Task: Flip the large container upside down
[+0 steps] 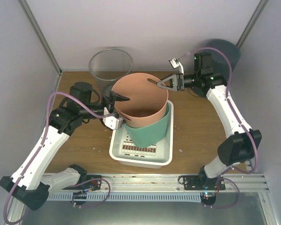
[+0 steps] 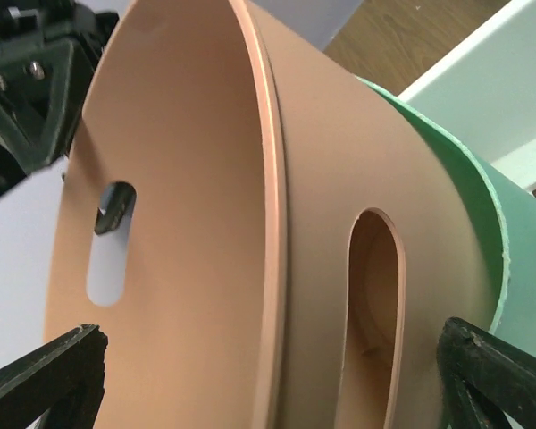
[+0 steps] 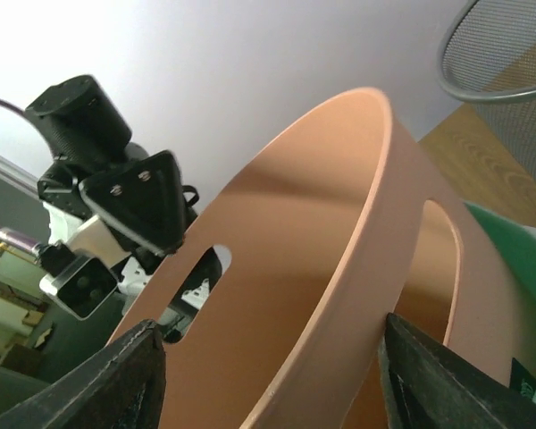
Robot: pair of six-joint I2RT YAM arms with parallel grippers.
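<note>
The large tan-orange container (image 1: 141, 101), with slot handles in its wall, sits tilted inside a green container (image 1: 152, 131) in a white tray (image 1: 165, 157). My left gripper (image 1: 118, 98) is open at its left rim; in the left wrist view the gripper (image 2: 272, 384) has the rim (image 2: 272, 223) between wide-spread fingers (image 2: 45, 375). My right gripper (image 1: 160, 83) is open at the far right rim; in the right wrist view the gripper (image 3: 277, 375) straddles the container wall (image 3: 339, 268), the outer finger (image 3: 447, 375) close against it.
A wire mesh bin (image 1: 111, 65) stands at the back left, just behind the container, and shows in the right wrist view (image 3: 509, 98). The tray has a slotted white floor (image 1: 139, 149). Grey walls enclose the wooden table (image 1: 201, 126).
</note>
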